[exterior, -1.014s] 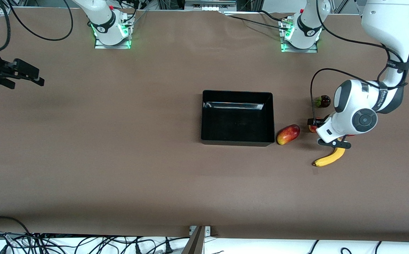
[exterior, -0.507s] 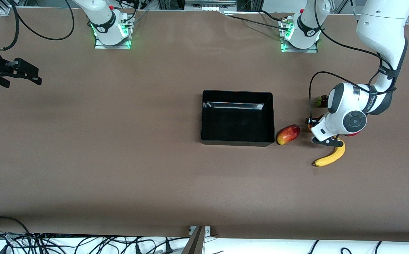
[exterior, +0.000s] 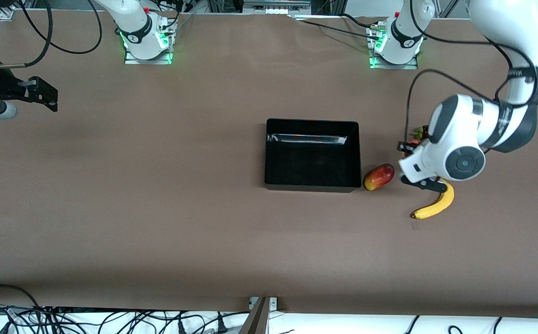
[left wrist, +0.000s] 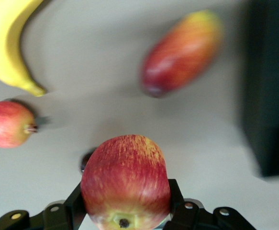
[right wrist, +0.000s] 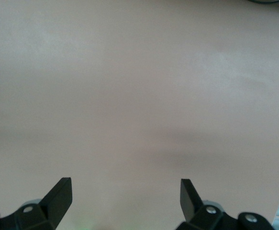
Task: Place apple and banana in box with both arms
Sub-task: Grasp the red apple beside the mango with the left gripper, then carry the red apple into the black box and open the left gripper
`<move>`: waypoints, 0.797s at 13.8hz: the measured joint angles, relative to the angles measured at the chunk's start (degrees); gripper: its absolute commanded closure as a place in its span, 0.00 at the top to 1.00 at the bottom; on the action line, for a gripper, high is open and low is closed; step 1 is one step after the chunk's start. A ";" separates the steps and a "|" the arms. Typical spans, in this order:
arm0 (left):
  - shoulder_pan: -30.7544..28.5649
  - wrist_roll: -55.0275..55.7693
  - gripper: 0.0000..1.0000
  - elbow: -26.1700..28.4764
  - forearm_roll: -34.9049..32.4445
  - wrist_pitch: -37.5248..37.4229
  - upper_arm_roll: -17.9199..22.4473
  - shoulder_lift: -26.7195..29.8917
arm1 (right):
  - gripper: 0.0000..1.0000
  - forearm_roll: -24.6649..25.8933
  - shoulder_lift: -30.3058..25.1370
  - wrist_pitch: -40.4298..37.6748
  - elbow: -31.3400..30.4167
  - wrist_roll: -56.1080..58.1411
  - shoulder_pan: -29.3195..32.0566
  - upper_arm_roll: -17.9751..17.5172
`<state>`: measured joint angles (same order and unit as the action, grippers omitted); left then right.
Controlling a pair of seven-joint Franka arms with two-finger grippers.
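Apple (left wrist: pixel 126 184) is pinched between the left gripper's (left wrist: pixel 125 211) fingers (left wrist: pixel 74 203), lifted clear of the surface (exterior: pixel 157 185) with its shadow on the brown top underneath, stem dimple facing the wrist camera.

Going across the front view:
- Right gripper (exterior: pixel 41 95) hangs over bare surface at the right arm's end, fingers (right wrist: pixel 58 196) spread wide with nothing between them. Right arm is waiting.
- Box (exterior: pixel 313 183) sits mid-surface, black, open top, nothing visible inside.
- Mango (exterior: pixel 379 176) lies just beside the box's corner nearest the front camera, on the left arm's side, not touching it as far as I can tell.
- Left gripper is up in the air over the fruit cluster toward the left arm's end, mostly hidden by its own wrist.
- Banana (exterior: pixel 433 206) lies flat on the surface, nearer the front camera than the mango, partly under the left wrist.

Left wrist view also shows a second, pinkish-red round fruit (left wrist: pixel 7 123) resting on the surface near the banana's tip. Some dark fruit with a bit of green (exterior: pixel 419 133) peeks out at the edge of the wrist housing, can't tell what.
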<state>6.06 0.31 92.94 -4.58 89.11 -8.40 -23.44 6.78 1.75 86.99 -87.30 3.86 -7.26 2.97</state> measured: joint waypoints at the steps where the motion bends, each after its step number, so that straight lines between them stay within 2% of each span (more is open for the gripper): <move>1: 2.38 2.62 0.27 -1.49 3.62 -1.22 -0.57 0.14 | 1.00 -0.63 -0.02 -0.01 0.16 -0.54 0.02 0.30; 4: 9.92 18.45 0.27 -1.25 9.68 0.18 -0.91 -2.90 | 1.00 -1.68 -0.02 -0.03 0.22 -1.08 0.05 0.79; 8: 18.59 36.31 0.28 -0.22 8.63 8.76 -0.90 -10.49 | 1.00 -1.92 -0.01 -0.30 0.24 -1.25 -0.02 0.56; 11: 19.89 40.92 0.29 -0.13 6.18 10.64 -0.74 -14.30 | 1.00 -4.48 -0.05 -0.31 0.35 -1.25 -0.15 0.35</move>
<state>25.96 41.23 92.81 1.60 99.74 -9.14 -37.74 2.31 1.70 86.69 -86.96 2.61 -7.40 3.31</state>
